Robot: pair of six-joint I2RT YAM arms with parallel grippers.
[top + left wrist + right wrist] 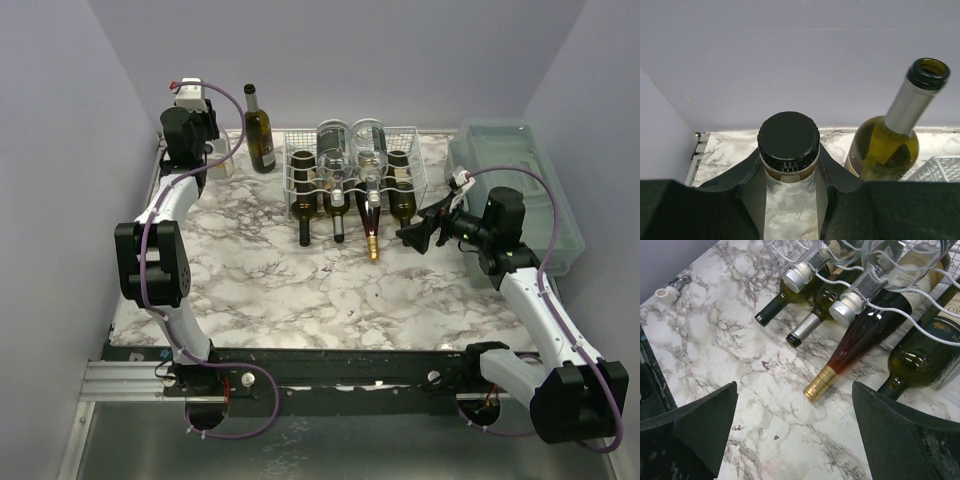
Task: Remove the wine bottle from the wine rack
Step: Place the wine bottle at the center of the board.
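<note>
The white wire wine rack (pixel 352 172) stands at the back middle of the marble table and holds several wine bottles lying neck-forward on two tiers. My left gripper (pixel 789 167) is at the back left corner, shut on the neck of a clear bottle with a black screw cap (pixel 788 139), away from the rack. A green wine bottle (pixel 259 130) stands upright beside it, left of the rack. My right gripper (pixel 796 437) hovers open over bare table in front of the rack's right end. A gold-capped amber bottle (pixel 852 342) and a dark green bottle (pixel 920 362) lie just beyond its fingers.
A translucent green-grey plastic box (pixel 515 190) sits at the right edge, behind the right arm. Two clear bottles with silver caps (pixel 801 274) lie on the rack's upper tier. A small white cork-like piece (pixel 665 293) lies at the table's edge. Purple walls close in the back and sides.
</note>
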